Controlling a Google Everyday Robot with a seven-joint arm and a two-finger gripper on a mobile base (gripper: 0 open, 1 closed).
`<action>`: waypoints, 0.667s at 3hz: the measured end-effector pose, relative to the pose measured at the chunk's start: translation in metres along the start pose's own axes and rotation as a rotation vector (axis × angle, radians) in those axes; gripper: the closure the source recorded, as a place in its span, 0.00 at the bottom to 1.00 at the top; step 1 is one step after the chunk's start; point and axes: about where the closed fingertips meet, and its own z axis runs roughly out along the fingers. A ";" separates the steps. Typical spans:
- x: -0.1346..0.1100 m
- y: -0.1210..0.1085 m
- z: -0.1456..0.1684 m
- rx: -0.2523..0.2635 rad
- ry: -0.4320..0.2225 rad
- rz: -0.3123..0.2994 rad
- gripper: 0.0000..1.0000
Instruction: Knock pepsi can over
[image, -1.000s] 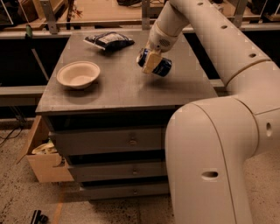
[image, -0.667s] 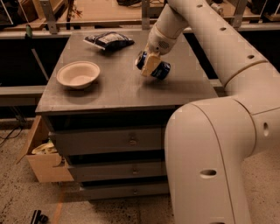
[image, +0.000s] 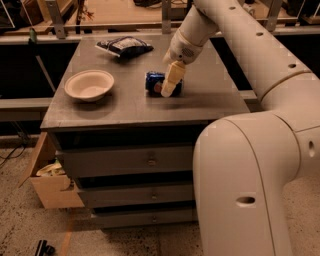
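Observation:
The pepsi can (image: 154, 83) is dark blue and lies on its side near the middle of the grey table top (image: 125, 109). My gripper (image: 170, 82) reaches down from the arm at the upper right. Its cream tip is right against the can's right part and covers some of it. The can's left end shows, with a bit of the red and white logo beside the gripper.
A white bowl (image: 89, 85) stands on the table's left side. A dark crinkly snack bag (image: 124, 46) lies at the back. My large white arm (image: 250, 175) fills the right foreground. Drawers (image: 150, 161) sit under the table, and a cardboard box (image: 50, 186) is on the floor at left.
The gripper has opened fully and barely moved. The can was let go and went from tilted in the gripper to lying on its side.

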 end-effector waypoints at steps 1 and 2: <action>0.000 0.003 -0.001 0.001 -0.015 0.015 0.00; 0.002 0.006 -0.002 0.003 -0.025 0.026 0.00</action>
